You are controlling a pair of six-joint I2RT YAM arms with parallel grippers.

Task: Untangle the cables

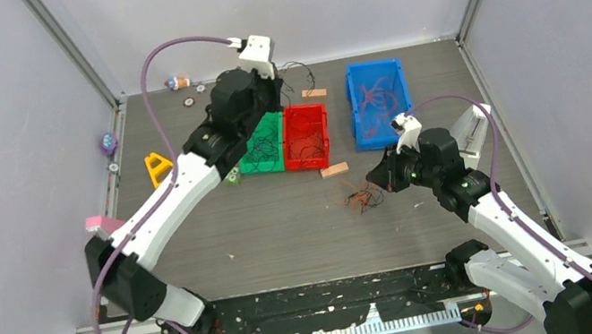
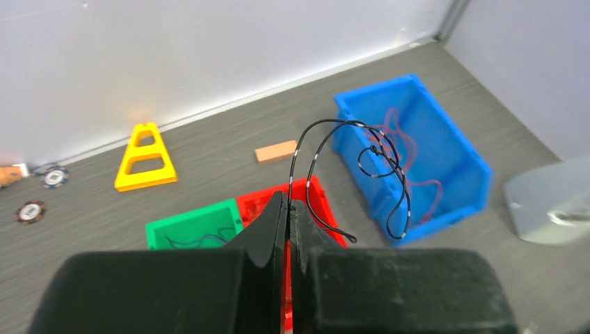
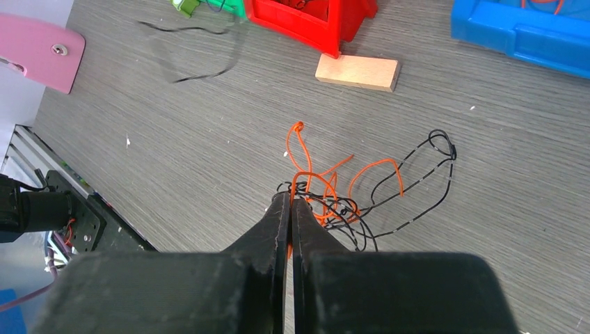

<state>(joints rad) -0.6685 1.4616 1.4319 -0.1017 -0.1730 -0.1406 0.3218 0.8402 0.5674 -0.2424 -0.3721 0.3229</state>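
My left gripper [image 2: 289, 202] is shut on a thin black cable [image 2: 379, 149], which rises from the fingertips and hangs in loops in the air over the red bin [image 2: 316, 189] and the blue bin [image 2: 379, 87]. In the top view this gripper [image 1: 281, 88] hovers behind the bins. A tangled clump of orange and black cables [image 3: 334, 198] lies on the table, also visible from above as the same clump [image 1: 361, 200]. My right gripper [image 3: 290, 198] is low at the clump's edge, shut on an orange strand.
Green bin [image 1: 260, 166], red bin [image 1: 303, 108] and blue bin [image 1: 356, 111] hold loose strands. Two wooden blocks [image 1: 334, 170] [image 1: 313, 92] lie near them. A yellow triangle [image 1: 157, 166] and small chips [image 1: 189, 101] sit at the left.
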